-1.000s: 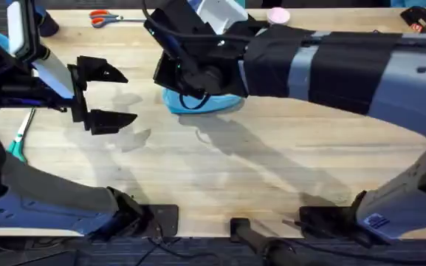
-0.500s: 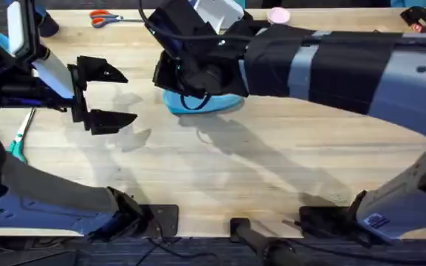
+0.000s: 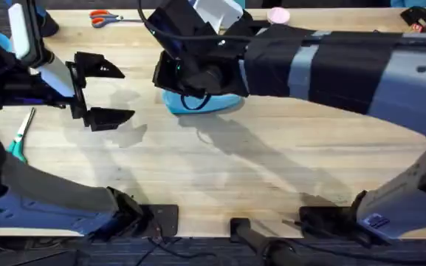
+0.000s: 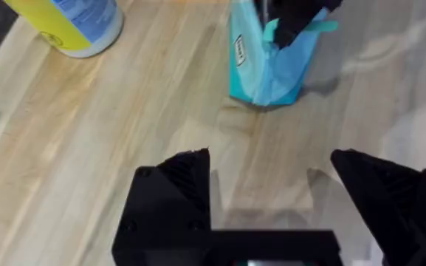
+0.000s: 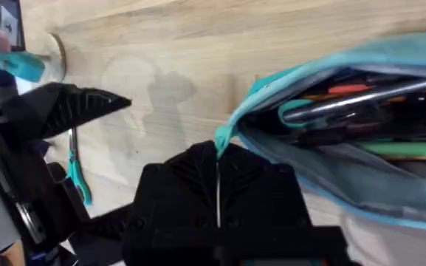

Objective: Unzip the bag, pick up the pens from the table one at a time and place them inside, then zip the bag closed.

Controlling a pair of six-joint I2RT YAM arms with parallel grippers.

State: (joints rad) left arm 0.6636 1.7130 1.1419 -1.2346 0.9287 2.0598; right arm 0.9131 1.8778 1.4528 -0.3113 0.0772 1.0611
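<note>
The light-blue bag point(image 3: 205, 103) lies on the table point(image 3: 272, 162) at the middle back, under my right arm. Its mouth gapes in the right wrist view, where the bag point(image 5: 375, 185) holds several pens point(image 5: 360, 96), one silvery, one orange, one green. My right gripper point(image 5: 218, 159) is shut on the teal zipper pull point(image 5: 224, 140) at the bag's end. From the left wrist, the bag point(image 4: 264, 74) appears end-on with the right gripper point(image 4: 301, 18) at its top. My left gripper point(image 3: 100, 92) hovers open and empty to the left of the bag, well apart from it.
Orange-handled scissors point(image 3: 105, 16) lie at the back left. Teal-handled scissors point(image 3: 19, 137) lie near the left edge. A yellow, white and blue container point(image 4: 72, 22) stands behind the bag, and a pink object point(image 3: 277, 15) sits at the back.
My left gripper has drifted slightly left and back, still open. The right arm has barely moved and keeps its hold at the bag.
</note>
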